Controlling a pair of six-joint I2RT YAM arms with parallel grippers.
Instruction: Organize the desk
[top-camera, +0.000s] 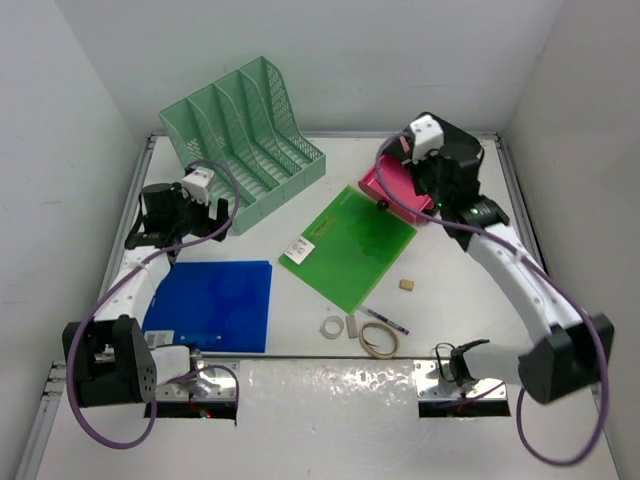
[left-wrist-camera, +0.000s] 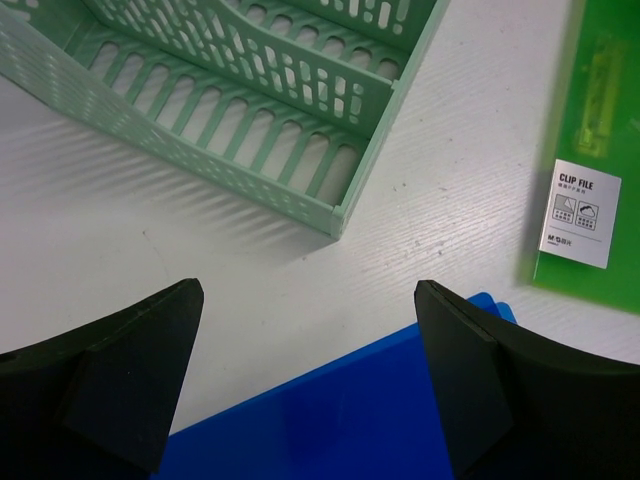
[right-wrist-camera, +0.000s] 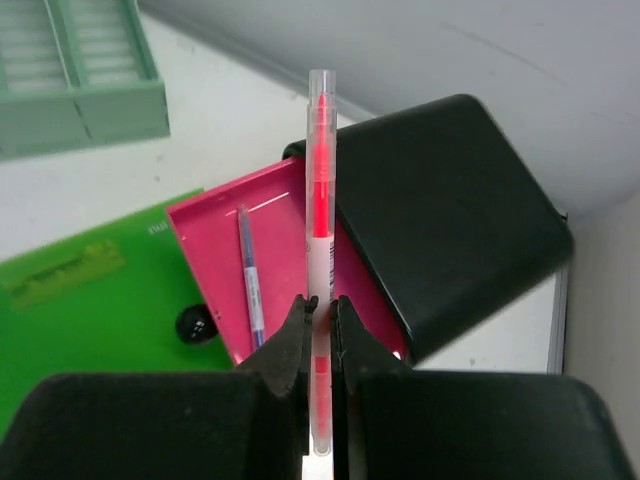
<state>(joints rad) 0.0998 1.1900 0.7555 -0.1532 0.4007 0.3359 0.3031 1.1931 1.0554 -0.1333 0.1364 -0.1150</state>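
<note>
The white desk (top-camera: 450, 270) holds a blue folder (top-camera: 215, 303), a green clip file (top-camera: 350, 245) and a pink pencil box (top-camera: 392, 190) with a black lid. My right gripper (right-wrist-camera: 320, 305) is shut on a red pen (right-wrist-camera: 320, 170) and holds it above the pink box (right-wrist-camera: 215, 250), where a blue pen (right-wrist-camera: 250, 285) lies. My left gripper (left-wrist-camera: 310, 330) is open and empty, above the far edge of the blue folder (left-wrist-camera: 340, 420), near the mint-green rack (left-wrist-camera: 250, 110).
The mint-green mesh file rack (top-camera: 245, 135) stands at the back left. A tape roll (top-camera: 331, 326), a rubber band (top-camera: 378, 340), an eraser (top-camera: 352, 326), a pen (top-camera: 385, 320) and a small brown block (top-camera: 407, 285) lie near the front centre. A black round clip (right-wrist-camera: 195, 323) sits on the green file (right-wrist-camera: 90, 320).
</note>
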